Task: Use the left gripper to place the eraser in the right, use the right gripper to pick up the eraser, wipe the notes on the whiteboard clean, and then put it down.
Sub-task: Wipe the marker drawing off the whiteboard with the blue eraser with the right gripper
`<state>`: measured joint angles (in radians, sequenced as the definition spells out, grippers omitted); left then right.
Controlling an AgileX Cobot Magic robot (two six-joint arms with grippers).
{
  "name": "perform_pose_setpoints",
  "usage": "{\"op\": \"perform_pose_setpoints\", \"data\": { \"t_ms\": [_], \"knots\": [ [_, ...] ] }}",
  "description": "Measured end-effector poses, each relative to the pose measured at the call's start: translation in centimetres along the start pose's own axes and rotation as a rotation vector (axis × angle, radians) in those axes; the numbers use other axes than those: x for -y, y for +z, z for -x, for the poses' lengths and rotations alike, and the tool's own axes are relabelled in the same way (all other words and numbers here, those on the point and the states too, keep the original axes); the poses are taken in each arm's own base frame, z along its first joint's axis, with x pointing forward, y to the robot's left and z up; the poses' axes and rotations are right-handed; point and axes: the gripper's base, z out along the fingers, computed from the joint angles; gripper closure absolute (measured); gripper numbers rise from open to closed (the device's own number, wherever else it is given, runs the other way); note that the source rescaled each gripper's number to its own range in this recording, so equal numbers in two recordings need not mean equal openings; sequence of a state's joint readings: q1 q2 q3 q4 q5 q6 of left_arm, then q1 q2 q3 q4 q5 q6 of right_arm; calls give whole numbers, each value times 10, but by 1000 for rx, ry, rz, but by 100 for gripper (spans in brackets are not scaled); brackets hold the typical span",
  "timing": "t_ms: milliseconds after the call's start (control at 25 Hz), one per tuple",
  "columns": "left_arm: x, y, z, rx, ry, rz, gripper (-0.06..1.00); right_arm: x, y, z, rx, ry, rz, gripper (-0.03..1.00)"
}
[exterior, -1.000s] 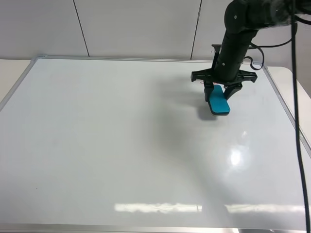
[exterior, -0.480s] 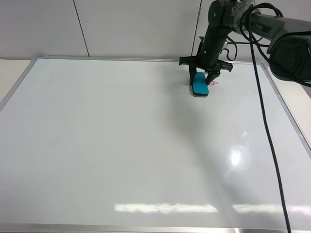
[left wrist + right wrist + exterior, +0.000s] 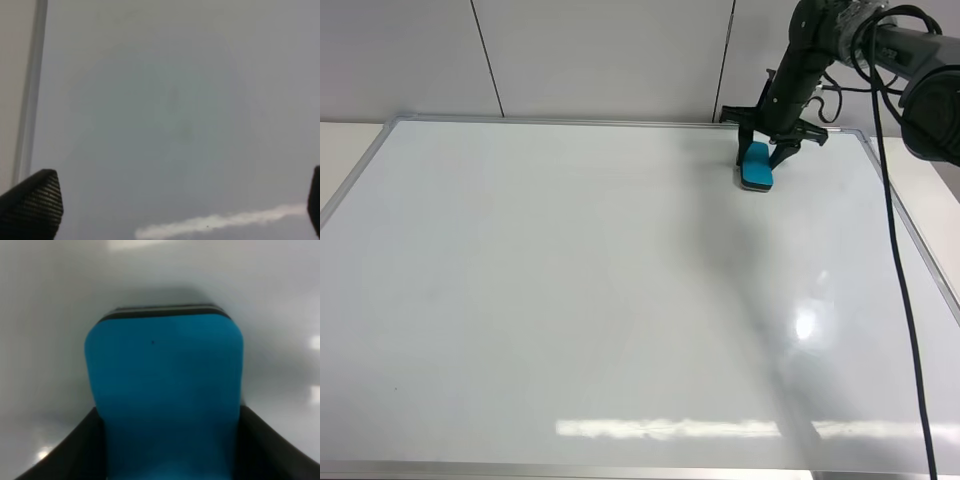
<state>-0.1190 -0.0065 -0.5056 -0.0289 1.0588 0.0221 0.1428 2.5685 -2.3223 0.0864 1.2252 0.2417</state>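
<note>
Now, near edge: the whiteboard (image 3: 570, 300) fills most of my high view. Its silver frame (image 3: 620, 470) runs along the bottom, and a bright glare strip (image 3: 660, 428) lies just inside it.
Left gripper (image 3: 172, 205): I get it only through its own wrist camera, blurred. Two dark fingertips (image 3: 31, 204) sit at opposite edges of that picture, well apart, so the claw stands wide with nothing between. Under it I see bare board, with the frame at one side.
Mid board: a round glare spot (image 3: 805, 325) toward the right, and a black cable (image 3: 900, 300) hanging across the right side of the high view.
Eraser (image 3: 755, 172): on the far right part of the board, near the far frame, teal top up and dark felt base down. It looks to be touching the board.
Right gripper (image 3: 762, 152): it comes onto the eraser from above, fingers closed against two opposite sides. The right wrist view agrees, with the teal block filling the gap and a black finger on each flank.
Far: grey wall panels (image 3: 600, 60) behind the board.
</note>
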Motion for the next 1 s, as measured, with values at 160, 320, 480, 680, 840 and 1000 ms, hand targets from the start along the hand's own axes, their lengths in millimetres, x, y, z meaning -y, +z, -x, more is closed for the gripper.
{"op": "perform_pose_setpoints", "data": {
  "t_ms": [160, 320, 480, 680, 840, 1000],
  "knots": [
    [0, 0, 0, 0, 0, 0, -6, 13, -1, 1, 0, -33, -35, 94],
    [0, 0, 0, 0, 0, 0, -6, 12, -1, 0, 1, -82, -52, 94],
    [0, 0, 0, 0, 0, 0, -6, -3, 0, -4, 1, -131, -69, 94],
    [0, 0, 0, 0, 0, 0, -6, -53, 5, -22, -10, -275, -49, 94],
    [0, 0, 0, 0, 0, 0, -6, -85, 7, -34, 10, -366, -28, 94],
    [0, 0, 0, 0, 0, 0, -6, -94, 9, -36, 27, -393, -19, 94]
  ]
}}
